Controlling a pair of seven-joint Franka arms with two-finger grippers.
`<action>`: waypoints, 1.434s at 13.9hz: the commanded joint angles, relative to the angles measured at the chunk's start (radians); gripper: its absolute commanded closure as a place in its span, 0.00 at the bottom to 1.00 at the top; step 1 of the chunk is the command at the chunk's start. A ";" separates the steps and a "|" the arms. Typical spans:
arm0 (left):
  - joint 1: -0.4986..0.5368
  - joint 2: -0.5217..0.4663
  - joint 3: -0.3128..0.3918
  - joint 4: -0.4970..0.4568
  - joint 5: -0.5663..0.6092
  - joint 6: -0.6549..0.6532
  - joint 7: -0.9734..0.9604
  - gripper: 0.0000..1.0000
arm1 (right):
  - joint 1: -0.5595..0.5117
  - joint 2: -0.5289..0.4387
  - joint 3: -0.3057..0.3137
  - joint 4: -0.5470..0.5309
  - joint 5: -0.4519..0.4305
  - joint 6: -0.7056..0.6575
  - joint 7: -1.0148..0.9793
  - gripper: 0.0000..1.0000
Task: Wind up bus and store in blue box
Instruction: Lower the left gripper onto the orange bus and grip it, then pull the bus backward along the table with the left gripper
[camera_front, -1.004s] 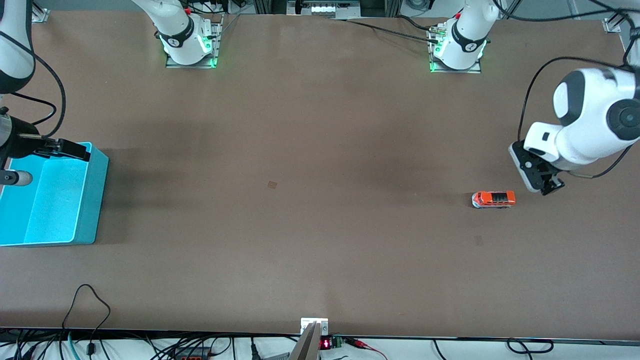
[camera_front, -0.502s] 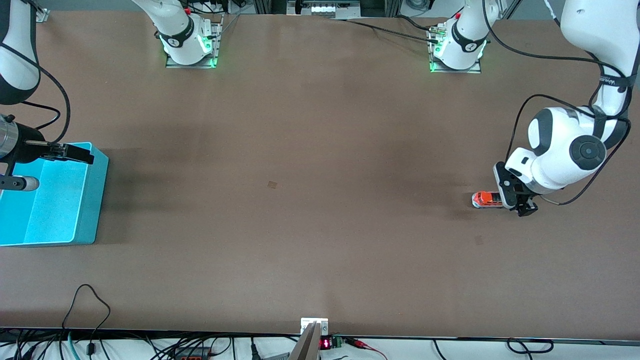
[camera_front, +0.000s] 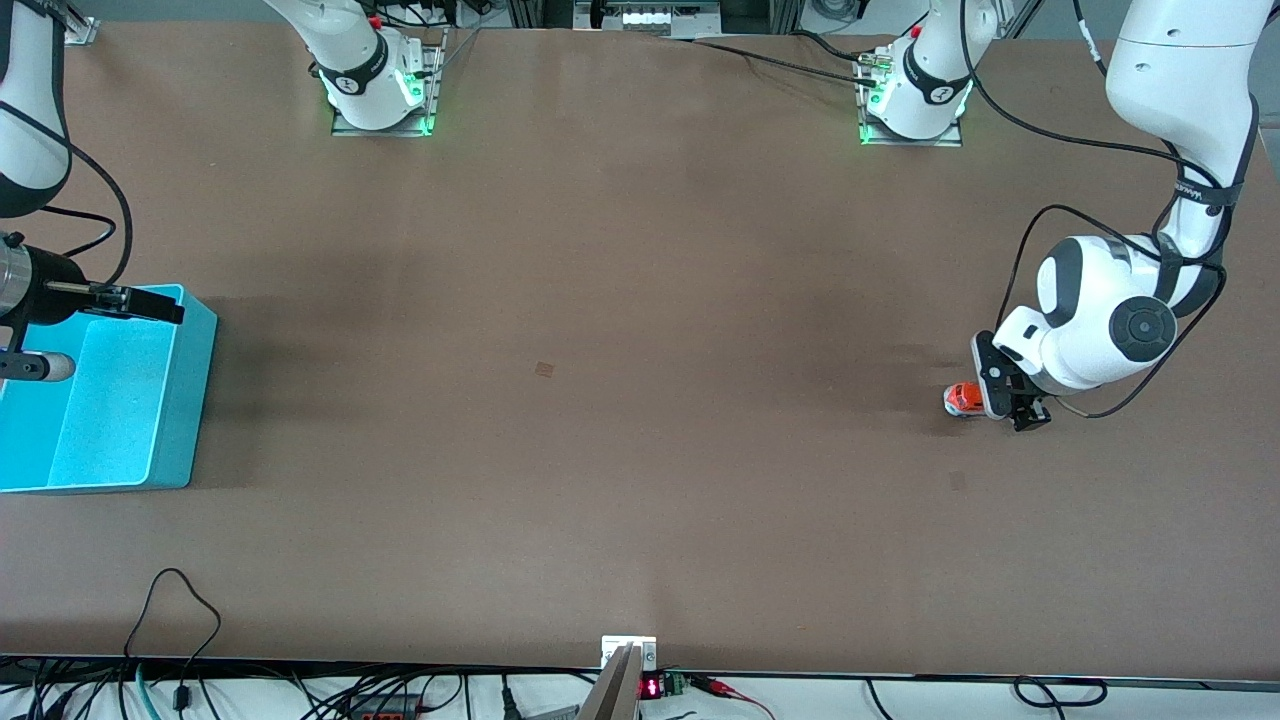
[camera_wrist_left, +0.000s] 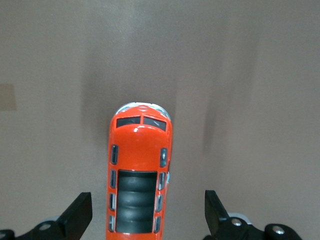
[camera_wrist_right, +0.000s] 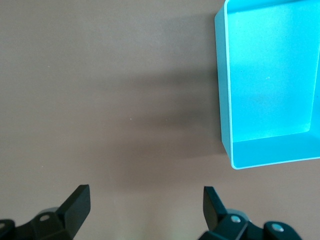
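The small orange bus (camera_front: 960, 398) stands on the brown table toward the left arm's end. My left gripper (camera_front: 1008, 408) is right over it and hides most of it in the front view. In the left wrist view the bus (camera_wrist_left: 140, 170) lies lengthwise between the fingers of my left gripper (camera_wrist_left: 146, 212), which is open, with a gap on each side. The light blue box (camera_front: 185, 400) stands at the right arm's end and is empty. My right gripper (camera_front: 150, 303) waits over the box's corner, open and empty (camera_wrist_right: 145, 200), with the box (camera_wrist_right: 223, 100) off to one side.
Both arm bases (camera_front: 380, 95) (camera_front: 915, 105) stand at the table edge farthest from the front camera. Cables (camera_front: 180, 600) lie along the edge nearest it. A small mark (camera_front: 545, 369) is on the table's middle.
My left gripper has swung down from beside the bus until it stands over it, now covering most of it. The right arm has barely moved.
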 joint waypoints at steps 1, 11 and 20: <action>0.007 0.041 -0.007 0.017 0.014 0.061 0.064 0.14 | -0.002 -0.005 0.004 0.007 -0.002 -0.034 0.002 0.00; 0.007 0.049 -0.007 0.016 0.014 0.085 0.079 0.78 | -0.008 -0.002 0.004 0.006 0.006 -0.035 -0.007 0.00; 0.177 0.144 -0.005 0.112 0.014 0.078 0.269 0.77 | -0.006 0.001 0.004 0.010 0.006 -0.035 -0.007 0.00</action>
